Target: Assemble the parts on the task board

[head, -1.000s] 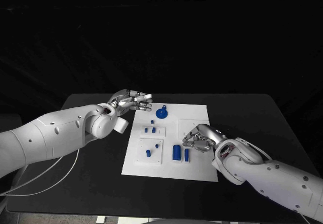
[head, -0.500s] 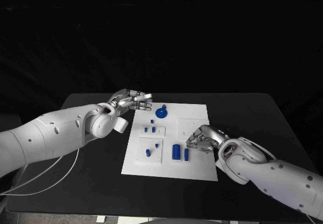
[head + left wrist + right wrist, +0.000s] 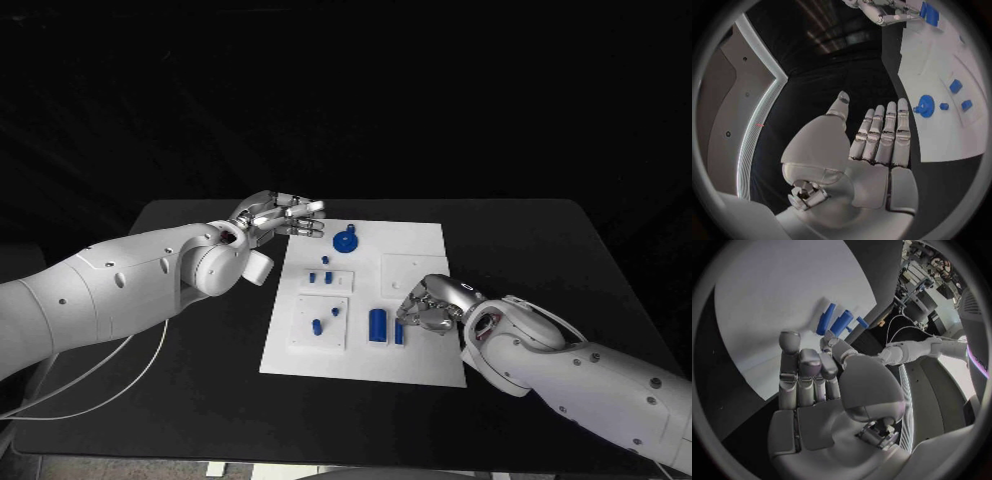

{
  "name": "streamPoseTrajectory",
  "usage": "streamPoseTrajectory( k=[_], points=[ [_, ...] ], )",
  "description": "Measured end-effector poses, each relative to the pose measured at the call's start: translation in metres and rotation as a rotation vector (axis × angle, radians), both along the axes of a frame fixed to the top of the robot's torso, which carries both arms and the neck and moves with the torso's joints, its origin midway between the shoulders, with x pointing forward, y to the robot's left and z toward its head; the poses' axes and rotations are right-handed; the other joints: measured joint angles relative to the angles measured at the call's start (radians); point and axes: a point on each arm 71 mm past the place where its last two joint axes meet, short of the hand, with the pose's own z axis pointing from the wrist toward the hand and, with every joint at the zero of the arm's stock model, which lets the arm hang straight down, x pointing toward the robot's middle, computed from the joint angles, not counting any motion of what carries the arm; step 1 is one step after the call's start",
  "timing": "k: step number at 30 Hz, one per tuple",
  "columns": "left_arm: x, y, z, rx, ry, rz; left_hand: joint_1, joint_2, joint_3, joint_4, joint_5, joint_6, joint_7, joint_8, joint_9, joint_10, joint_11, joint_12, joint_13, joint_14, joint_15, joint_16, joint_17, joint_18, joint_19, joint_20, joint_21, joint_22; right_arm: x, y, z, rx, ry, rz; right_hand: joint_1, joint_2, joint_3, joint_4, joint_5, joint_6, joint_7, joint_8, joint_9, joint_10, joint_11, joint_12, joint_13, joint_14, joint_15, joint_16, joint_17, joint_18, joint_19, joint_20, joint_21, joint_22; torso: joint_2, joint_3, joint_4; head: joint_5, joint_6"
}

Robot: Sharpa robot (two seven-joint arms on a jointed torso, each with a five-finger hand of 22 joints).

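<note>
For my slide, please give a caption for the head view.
Right robot hand hovers over the task board near two blue parts lying flat.

I saw the task board [image 3: 418, 250], a white rectangular plate, lying flat in the middle of the tabletop with two raised square panels on its left half. Near its far edge sat a round blue part [image 3: 346, 241] with a small tab. Just nearer, several small blue pieces [image 3: 329, 277] stood on the upper square panel, one more [image 3: 327, 262] just beyond it. On the lower panel I saw two small blue pegs [image 3: 317, 326], close together. Beside that panel a thick blue cylinder [image 3: 378, 326] and a thinner blue bar [image 3: 400, 332] lay side by side, lengthwise along the board.
</note>
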Motion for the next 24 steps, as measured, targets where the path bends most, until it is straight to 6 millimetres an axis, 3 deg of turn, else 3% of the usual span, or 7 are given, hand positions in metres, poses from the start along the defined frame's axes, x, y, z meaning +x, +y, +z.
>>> streamPoseTrajectory(
  k=[24],
  points=[
    [0.0000, 0.0002, -0.0003, 0.001, 0.002, 0.001, -0.003, 0.003, 0.000, 0.000, 0.000, -0.018, 0.003, 0.000, -0.001, -0.004, 0.004, 0.000, 0.000, 0.000, 0.000, 0.000, 0.000, 0.000, 0.000, 0.000, 0.000, 0.000, 0.0030, 0.0037, -0.0024, -0.026, -0.010, 0.021, -0.002, -0.001, 0.018, -0.001, -0.051, 0.000, 0.000, -0.001, 0.000, 0.000, 0.000, 0.000, 0.004, 0.000, 0.000, 0.000, 0.004, 0.000, 0.000, 0.000, 0.000, 0.005, 0.000, 0.0006, 0.0004, 0.005, -0.005]
  ],
)
